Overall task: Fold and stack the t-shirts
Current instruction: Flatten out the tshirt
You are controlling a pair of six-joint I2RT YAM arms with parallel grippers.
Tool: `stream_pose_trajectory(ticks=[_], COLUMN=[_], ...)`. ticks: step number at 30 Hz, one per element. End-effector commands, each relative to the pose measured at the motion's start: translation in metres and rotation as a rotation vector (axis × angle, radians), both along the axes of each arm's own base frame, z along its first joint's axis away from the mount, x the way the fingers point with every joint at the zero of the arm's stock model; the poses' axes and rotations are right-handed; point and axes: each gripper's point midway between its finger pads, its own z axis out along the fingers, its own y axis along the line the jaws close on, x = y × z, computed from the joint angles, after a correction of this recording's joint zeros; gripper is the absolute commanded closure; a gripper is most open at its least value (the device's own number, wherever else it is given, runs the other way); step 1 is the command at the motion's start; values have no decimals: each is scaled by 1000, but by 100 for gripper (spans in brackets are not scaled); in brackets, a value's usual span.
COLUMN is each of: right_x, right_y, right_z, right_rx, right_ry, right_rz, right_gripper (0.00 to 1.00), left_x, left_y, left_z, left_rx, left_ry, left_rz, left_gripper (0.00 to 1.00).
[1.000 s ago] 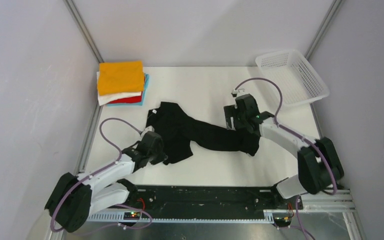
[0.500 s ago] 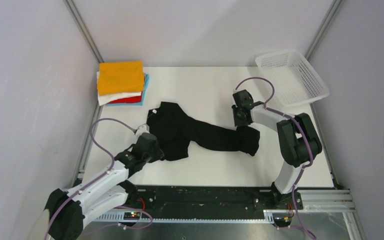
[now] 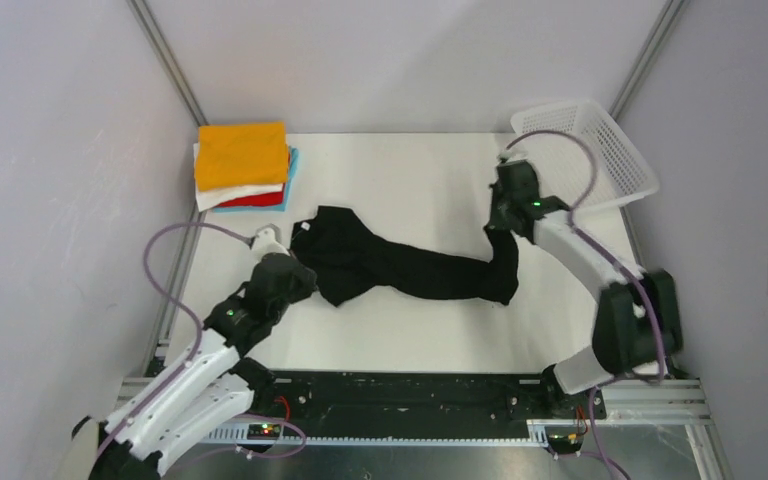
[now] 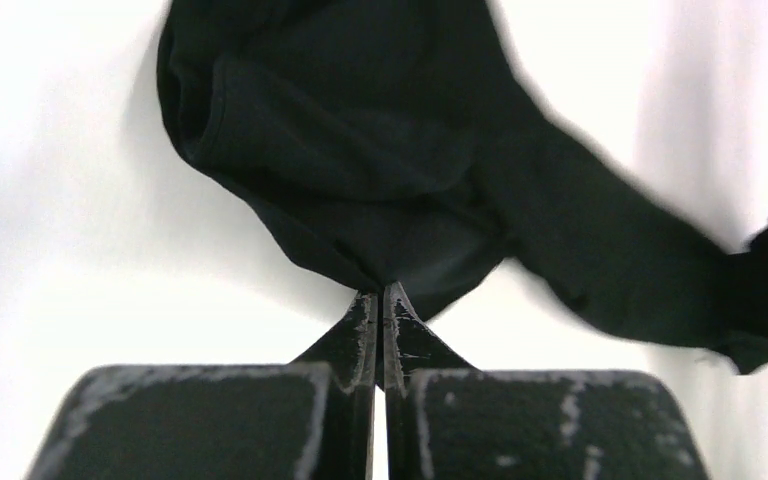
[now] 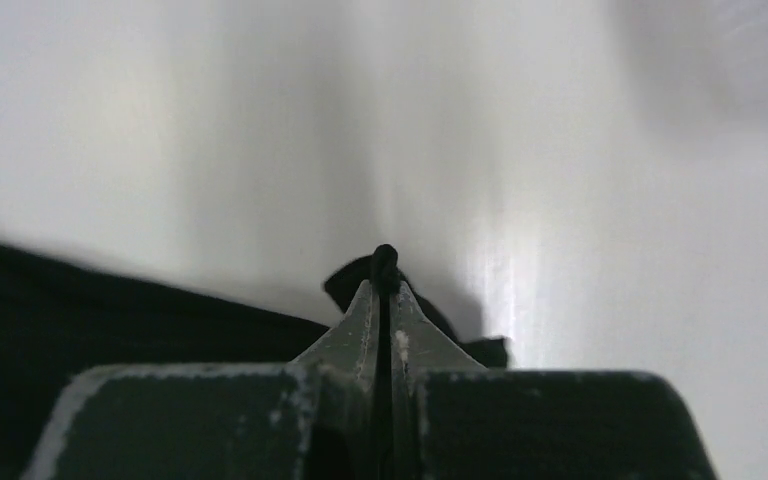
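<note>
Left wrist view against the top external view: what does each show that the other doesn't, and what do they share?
Only the left wrist view: the left jaws up close, pressed together on a pinch of the black t-shirt at its edge.
Only the top external view: the folded stack in the far left corner, orange on top; the white basket at the far right; the right arm with its jaws at the shirt's other end.
Both: the black shirt strung out across the white table.
</note>
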Motion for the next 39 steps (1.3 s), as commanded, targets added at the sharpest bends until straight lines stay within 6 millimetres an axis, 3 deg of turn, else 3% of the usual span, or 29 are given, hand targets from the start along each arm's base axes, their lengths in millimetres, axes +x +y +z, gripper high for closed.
stream_pose_trajectory(ticks=[1,4,5,8,10,15,18,21,24,28,30,33,36,38,39], right_x=[6,-17,-22,-62,-89,-147,-181,-216,-246,-264,-259,-228,-180,-145,-127], right_y=[-45,-64,-69,-81,-92,-108,-102,-98,-109,-125,-130,-133,-133,-130,-129], right_z=[124,194,212,283,316,383,418,450,476,493,492,473,425,382,349], right_rx=[68,124,140,200,214,239,280,315,295,240,211,184,163,137,128], right_ry=[-329,-521,-575,-793,-898,-1099,-1192,-1282,-1358,-1384,-1361,-1263,-1103,-974,-891], right_rz=[-171,-194,-188,-177,-194,-218,-149,-93,-116,-177,-208,-259,-311,-335,-351], right_gripper=[100,100,100,100,100,100,100,100,100,100,100,100,100,100,100], left_x=[19,9,4,-15,-28,-61,-88,-110,-130,-146,-145,-121,-77,-41,-17], left_y=[31,56,68,93,103,118,118,111,125,148,154,157,152,149,145], left_z=[105,166,195,260,294,362,405,431,450,461,461,445,413,378,351], left_rx=[-5,-24,-38,-79,-97,-172,-234,-276,-304,-300,-287,-234,-126,-20,68], left_ry=[-294,-445,-515,-652,-723,-868,-969,-1042,-1103,-1143,-1138,-1066,-934,-816,-733], left_rz=[142,220,263,332,340,316,231,128,142,214,251,338,450,554,610], left_gripper=[100,100,100,100,100,100,100,100,100,100,100,100,100,100,100])
